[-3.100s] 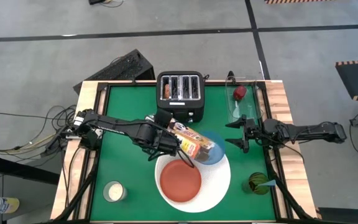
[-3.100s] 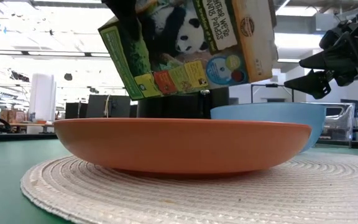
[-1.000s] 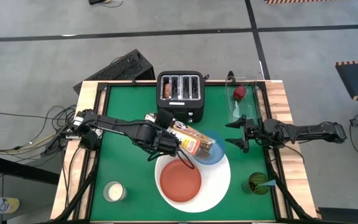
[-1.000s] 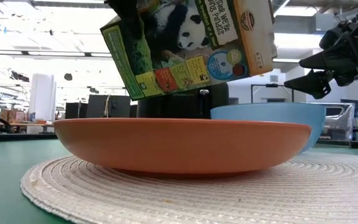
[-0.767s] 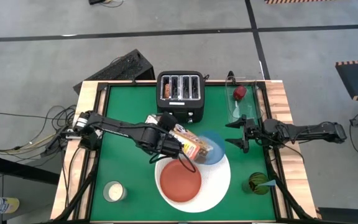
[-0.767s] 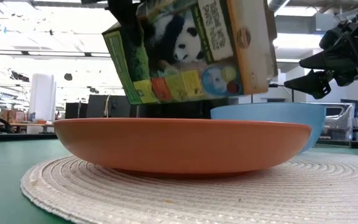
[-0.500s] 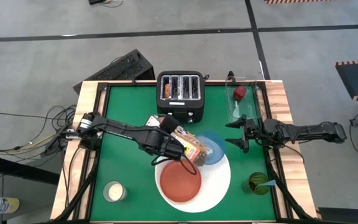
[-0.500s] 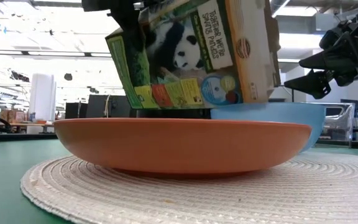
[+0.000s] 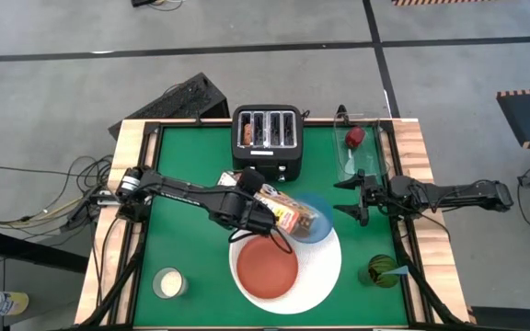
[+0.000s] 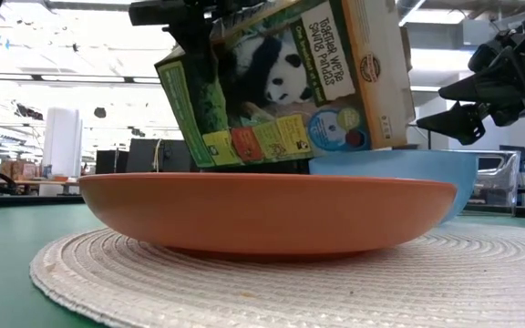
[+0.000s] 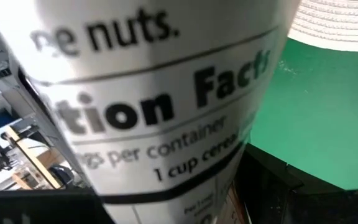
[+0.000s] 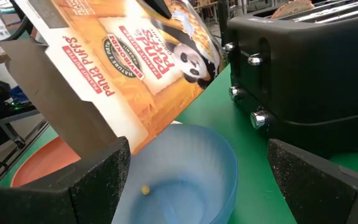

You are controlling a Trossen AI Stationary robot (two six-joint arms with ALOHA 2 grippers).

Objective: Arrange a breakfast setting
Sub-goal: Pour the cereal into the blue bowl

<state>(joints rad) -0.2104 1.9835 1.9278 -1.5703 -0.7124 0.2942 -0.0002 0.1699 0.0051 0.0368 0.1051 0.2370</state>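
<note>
Tilting over the small blue bowl [image 9: 313, 219] at the white plate's [image 9: 325, 267] one o'clock, the cereal box [image 9: 282, 210] sits clamped in the left gripper [image 9: 258, 213]: light, crushable cardboard (best held across its narrow sides). Right gripper [image 9: 355, 196] waits at three o'clock, jaws apart.

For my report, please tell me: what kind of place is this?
Probably a robotics lab or workshop hall, not a home: the green table stands on bare concrete floor marked with dark tape lines, loose cables lie beside it, and shelving shows behind.
</note>
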